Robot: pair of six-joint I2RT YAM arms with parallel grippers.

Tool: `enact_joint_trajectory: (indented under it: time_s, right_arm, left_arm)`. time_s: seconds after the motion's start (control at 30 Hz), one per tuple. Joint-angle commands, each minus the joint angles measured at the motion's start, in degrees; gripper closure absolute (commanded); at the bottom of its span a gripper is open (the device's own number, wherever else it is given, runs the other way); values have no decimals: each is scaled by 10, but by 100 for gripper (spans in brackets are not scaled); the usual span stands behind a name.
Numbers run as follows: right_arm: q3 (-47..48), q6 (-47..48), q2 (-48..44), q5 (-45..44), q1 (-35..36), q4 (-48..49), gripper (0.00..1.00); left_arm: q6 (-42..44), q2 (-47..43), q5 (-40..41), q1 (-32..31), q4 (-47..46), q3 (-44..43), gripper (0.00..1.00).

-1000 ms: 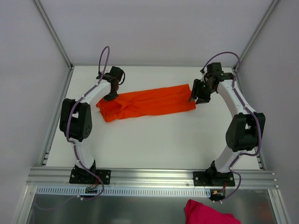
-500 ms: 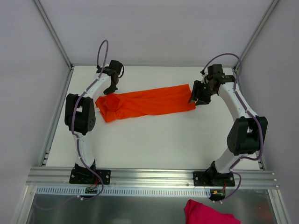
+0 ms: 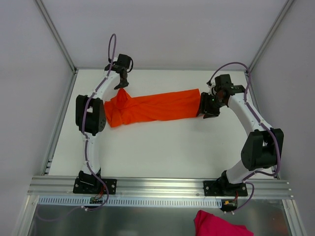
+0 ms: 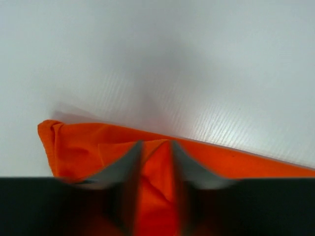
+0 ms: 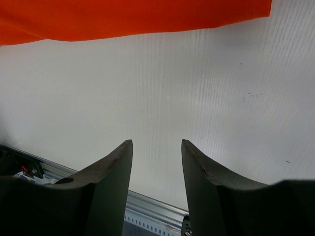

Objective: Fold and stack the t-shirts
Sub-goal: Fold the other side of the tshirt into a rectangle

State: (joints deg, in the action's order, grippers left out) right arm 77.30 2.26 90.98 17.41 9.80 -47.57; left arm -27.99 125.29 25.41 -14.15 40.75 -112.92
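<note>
The orange t-shirt (image 3: pixel 157 105) lies folded into a long strip across the back of the white table (image 3: pixel 162 147). Its left end is bunched and pulled up toward my left gripper (image 3: pixel 120 87). In the left wrist view the blurred left gripper (image 4: pixel 155 145) has its jaws slightly apart, with a fold of the t-shirt (image 4: pixel 246 162) between them. My right gripper (image 3: pixel 204 109) hovers at the strip's right end. In the right wrist view the right gripper (image 5: pixel 156 145) is open over bare table with nothing between its fingers, and the t-shirt (image 5: pixel 123 19) lies beyond the tips.
A pink cloth (image 3: pixel 216 223) lies below the aluminium rail (image 3: pixel 162 186) at the near edge, outside the table. The same rail (image 5: pixel 147 206) shows under the right fingers. Grey walls and frame posts (image 3: pixel 56 34) close in the back and sides.
The left arm has swung toward the back, dragging the t-shirt's left end up and inward, and its jaws have parted slightly. The right gripper has dropped closer to the right end.
</note>
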Motion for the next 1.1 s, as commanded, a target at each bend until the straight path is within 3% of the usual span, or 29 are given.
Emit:
enact_joint_trajectory:
  time_s: [0.0, 0.07, 0.1, 0.33, 0.47, 0.63, 0.87, 1.07]
  right_arm:
    - [-4, 15, -40, -4, 5, -20, 52]
    - [-3, 19, -45, -7, 4, -22, 52]
    - [-3, 18, -46, -6, 4, -22, 52]
    - [6, 14, -39, 4, 7, -17, 52]
    - [7, 11, -34, 8, 10, -11, 52]
    - [8, 7, -24, 16, 14, -1, 52]
    - [23, 8, -5, 20, 32, -1, 53]
    - [29, 11, -10, 21, 38, -2, 52]
  left_arm:
    - [11, 20, -14, 5, 5, -40, 53]
    - [8, 18, -16, 5, 6, -26, 3]
    - [9, 16, -16, 6, 7, -20, 1]
    - [-36, -38, -6, 2, 91, 47, 1]
    - [-94, -156, -37, -2, 79, 194, 1]
    - [-133, -236, -56, -24, 66, 356, 1]
    - [-131, -312, -77, -62, 38, 409, 1]
    - [-127, -302, -54, -69, 28, 420, 4]
